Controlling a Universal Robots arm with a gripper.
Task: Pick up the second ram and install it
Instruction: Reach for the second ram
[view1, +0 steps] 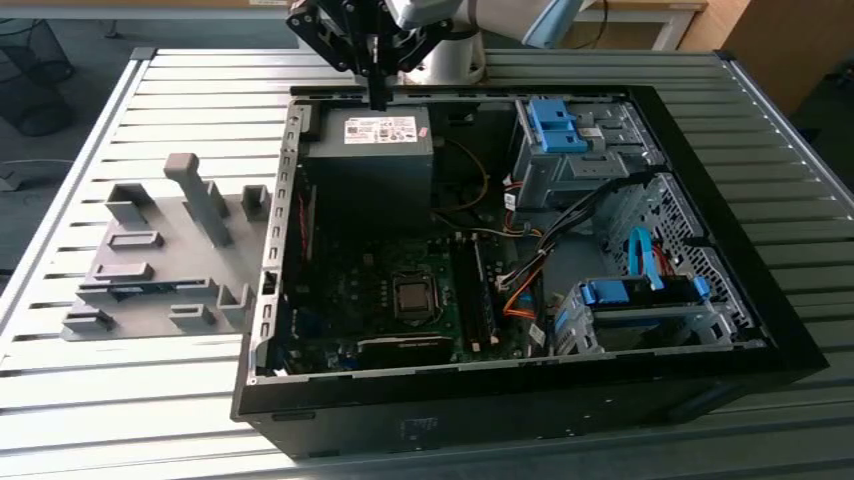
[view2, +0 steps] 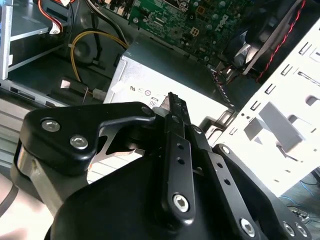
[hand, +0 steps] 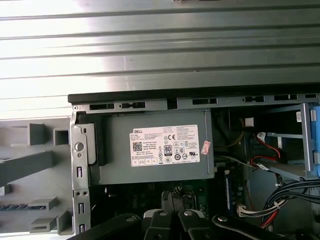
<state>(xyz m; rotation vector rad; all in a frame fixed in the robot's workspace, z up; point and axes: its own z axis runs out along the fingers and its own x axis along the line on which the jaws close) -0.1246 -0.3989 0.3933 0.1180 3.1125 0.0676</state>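
The gripper (view2: 172, 100) is matte black, built of flat linkage bars with rounded ends and pinned by silver socket-head screws (view2: 181, 201). Small holes run along its centre bar. The arm (view1: 467, 15) is pale grey and tubular, with a light-blue joint cap (view1: 554, 22) and a silver cylindrical base (view1: 447, 62).

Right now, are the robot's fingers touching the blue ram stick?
Apart. In the exterior view the gripper hangs above the computer case, while the second ram lies in the grey holder on the exterior view's left.
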